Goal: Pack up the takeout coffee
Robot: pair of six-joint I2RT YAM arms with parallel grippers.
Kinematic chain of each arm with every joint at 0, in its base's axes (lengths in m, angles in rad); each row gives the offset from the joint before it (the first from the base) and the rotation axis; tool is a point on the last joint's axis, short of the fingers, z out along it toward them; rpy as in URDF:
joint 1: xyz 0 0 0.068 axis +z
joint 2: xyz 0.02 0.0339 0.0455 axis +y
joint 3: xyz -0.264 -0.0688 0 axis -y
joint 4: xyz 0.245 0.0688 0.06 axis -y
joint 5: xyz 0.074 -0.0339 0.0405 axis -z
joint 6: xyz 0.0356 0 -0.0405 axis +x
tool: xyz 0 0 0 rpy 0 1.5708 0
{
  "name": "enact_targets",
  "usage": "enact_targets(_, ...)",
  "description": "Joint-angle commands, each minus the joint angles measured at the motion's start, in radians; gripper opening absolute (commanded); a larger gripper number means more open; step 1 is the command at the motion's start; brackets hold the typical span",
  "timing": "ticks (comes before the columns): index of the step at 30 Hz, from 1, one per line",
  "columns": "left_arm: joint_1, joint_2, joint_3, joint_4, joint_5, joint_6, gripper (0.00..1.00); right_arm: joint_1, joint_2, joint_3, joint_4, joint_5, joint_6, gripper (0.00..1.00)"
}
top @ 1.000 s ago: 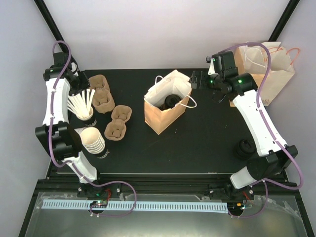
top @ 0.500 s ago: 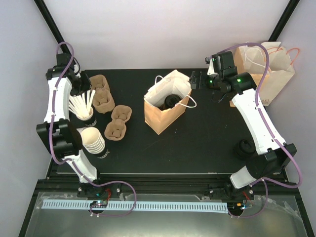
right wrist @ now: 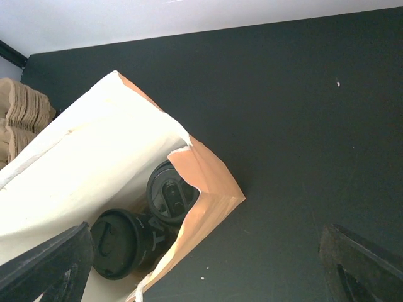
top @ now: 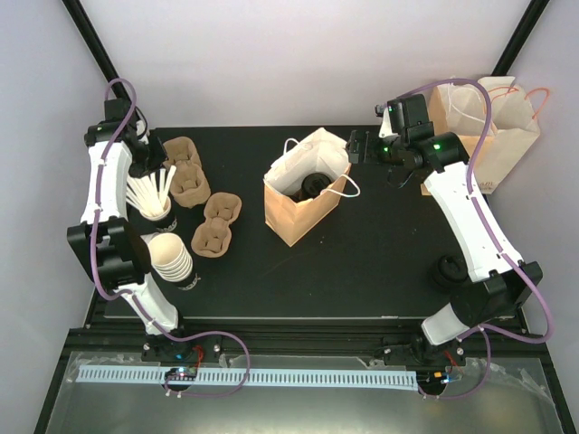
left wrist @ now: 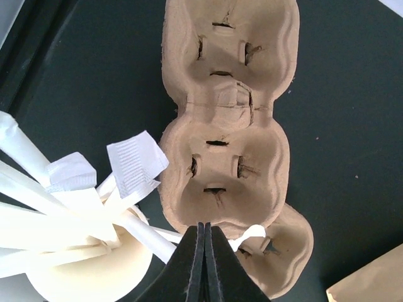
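Two takeout coffees with glossy black lids (right wrist: pixel 173 192) (right wrist: pixel 119 242) stand inside the open brown paper bag (top: pixel 291 212) at mid-table. A third takeout coffee (top: pixel 450 269) stands on the mat by the right arm's base. My right gripper (top: pixel 355 145) (right wrist: pixel 206 234) hangs wide open just off the bag's right rim (right wrist: pixel 208 189), holding nothing. My left gripper (top: pixel 156 168) (left wrist: pixel 204 224) is shut at the back left, over the near edge of a brown pulp carrier (left wrist: pixel 227 119). A wrapped straw (left wrist: pixel 148 231) passes under its fingers; nothing shows between the pads.
A cup of white wrapped straws (top: pixel 149 194) and a stack of lidless paper cups (top: pixel 172 258) stand at the left. One more pulp carrier lies beside them. Two more paper bags stand at the back right.
The left jaws have closed fully above the straws and carrier. The right gripper has stayed open and has hardly moved by the bag.
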Motion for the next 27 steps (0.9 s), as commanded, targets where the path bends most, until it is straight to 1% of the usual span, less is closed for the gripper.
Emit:
enact_targets(1,-0.004,-0.044,0.016,-0.027,0.002,0.007,0.02,-0.006,0.011,0.021,0.006,-0.019,-0.005,1.0)
enact_targets(16,-0.004,-0.145,0.028,-0.066,0.062,-0.005,0.02,-0.006,0.011,0.015,0.008,-0.043,-0.003,1.0)
enact_targets(22,-0.004,-0.164,0.099,-0.096,0.103,-0.025,0.02,-0.006,0.002,0.007,0.008,-0.043,-0.002,1.0)
enact_targets(27,-0.003,-0.217,0.151,-0.121,0.127,-0.057,0.02,-0.006,-0.004,0.003,0.008,-0.046,0.001,1.0)
